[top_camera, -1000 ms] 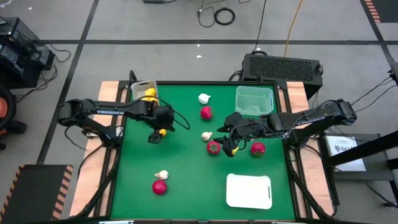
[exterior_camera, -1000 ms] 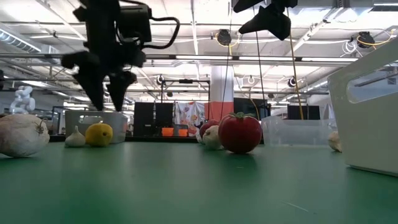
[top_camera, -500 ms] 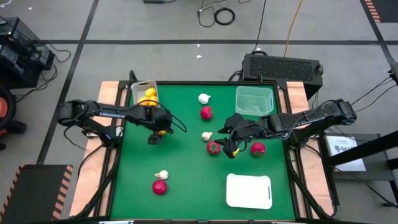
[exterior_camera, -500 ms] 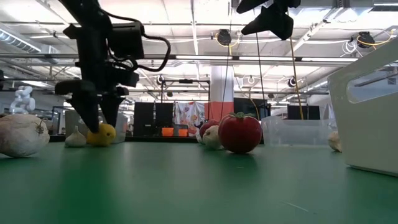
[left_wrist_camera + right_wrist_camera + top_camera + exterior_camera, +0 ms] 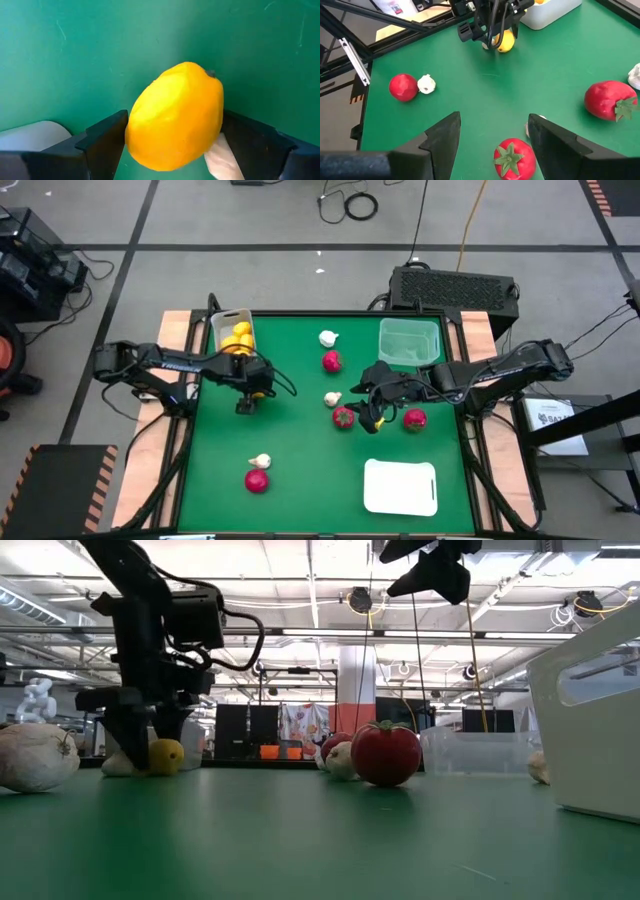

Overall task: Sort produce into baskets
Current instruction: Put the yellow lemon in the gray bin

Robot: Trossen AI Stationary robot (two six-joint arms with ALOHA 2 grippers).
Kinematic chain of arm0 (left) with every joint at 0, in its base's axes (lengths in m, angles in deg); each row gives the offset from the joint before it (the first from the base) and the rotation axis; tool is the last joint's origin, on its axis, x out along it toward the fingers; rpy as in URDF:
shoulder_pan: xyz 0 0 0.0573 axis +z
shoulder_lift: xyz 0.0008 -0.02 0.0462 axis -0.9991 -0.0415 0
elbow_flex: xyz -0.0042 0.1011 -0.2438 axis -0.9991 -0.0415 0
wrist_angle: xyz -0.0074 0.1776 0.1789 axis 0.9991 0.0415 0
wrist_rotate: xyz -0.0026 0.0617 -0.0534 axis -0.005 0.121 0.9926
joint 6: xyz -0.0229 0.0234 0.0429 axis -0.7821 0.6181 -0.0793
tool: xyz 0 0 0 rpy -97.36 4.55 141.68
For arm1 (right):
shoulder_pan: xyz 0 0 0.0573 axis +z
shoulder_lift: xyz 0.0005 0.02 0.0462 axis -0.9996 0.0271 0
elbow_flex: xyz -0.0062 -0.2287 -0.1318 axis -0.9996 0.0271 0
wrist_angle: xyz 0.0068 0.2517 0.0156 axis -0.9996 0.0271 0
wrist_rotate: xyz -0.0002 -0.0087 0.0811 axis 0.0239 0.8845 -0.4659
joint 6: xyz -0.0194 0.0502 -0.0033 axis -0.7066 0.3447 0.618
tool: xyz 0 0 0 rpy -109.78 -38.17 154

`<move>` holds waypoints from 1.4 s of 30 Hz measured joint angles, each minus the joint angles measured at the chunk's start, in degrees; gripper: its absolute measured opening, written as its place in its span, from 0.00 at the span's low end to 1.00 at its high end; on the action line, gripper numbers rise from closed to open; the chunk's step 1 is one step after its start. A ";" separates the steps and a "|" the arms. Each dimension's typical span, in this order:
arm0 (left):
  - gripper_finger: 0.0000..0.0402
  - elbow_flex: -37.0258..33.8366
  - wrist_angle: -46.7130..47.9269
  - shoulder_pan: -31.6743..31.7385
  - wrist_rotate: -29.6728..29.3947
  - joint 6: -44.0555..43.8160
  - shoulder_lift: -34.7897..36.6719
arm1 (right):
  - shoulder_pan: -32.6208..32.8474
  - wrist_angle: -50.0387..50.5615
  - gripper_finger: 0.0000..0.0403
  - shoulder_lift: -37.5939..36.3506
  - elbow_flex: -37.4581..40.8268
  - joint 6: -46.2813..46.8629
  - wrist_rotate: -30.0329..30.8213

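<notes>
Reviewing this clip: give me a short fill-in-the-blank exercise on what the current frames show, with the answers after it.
1. The left gripper has its open fingers on either side of a ____ lying on the green table.
2. The whitish bin at the table's far left corner holds produce coloured ____.
3. The clear square bin near the right gripper is ____.
4. Near the front left, a white garlic bulb lies beside a ____ fruit.

Answers: lemon; yellow; empty; red

No legible text, labels, brands or numbers except the pale lettering on the left arm [image 5: 165,363], which reads TROSSEN.
</notes>
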 joint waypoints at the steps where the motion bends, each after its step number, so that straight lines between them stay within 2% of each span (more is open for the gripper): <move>1: 0.81 -0.29 -0.59 0.00 0.02 0.00 0.00 | -0.08 -0.01 0.56 0.00 0.01 0.00 0.00; 5: 0.79 -1.12 -1.96 -0.02 0.26 -0.27 0.00 | -0.41 -0.22 0.56 0.00 0.01 0.04 0.00; 15: 0.61 0.36 -1.28 0.02 0.24 -1.53 0.00 | -0.41 -0.22 0.56 0.00 0.01 0.39 -0.02; 23: 0.55 12.23 7.54 0.38 -1.85 -1.64 0.77 | -0.41 -0.20 0.56 0.00 0.01 1.29 -0.05; 26: 0.55 16.82 9.38 1.95 -5.83 -3.82 2.53 | -0.41 -0.18 0.56 0.00 0.01 1.22 -0.07; 29: 0.54 19.14 9.54 5.60 -11.17 -7.26 5.43 | -0.41 -0.17 0.56 0.00 0.01 1.19 -0.07; 32: 0.54 19.52 10.11 11.65 -12.29 -10.38 8.46 | -0.41 -0.17 0.56 0.00 0.01 1.13 -0.04; 36: 0.54 19.50 13.87 21.94 -12.18 -19.03 11.13 | -0.41 -0.17 0.56 0.00 0.01 1.11 -0.04; 40: 0.54 19.47 15.72 32.07 -8.43 -30.06 10.84 | -0.76 -0.25 0.56 0.00 0.01 1.10 0.23; 42: 0.54 19.46 15.40 35.82 -7.14 -31.43 10.11 | -1.16 -0.68 0.56 0.00 0.01 1.10 0.38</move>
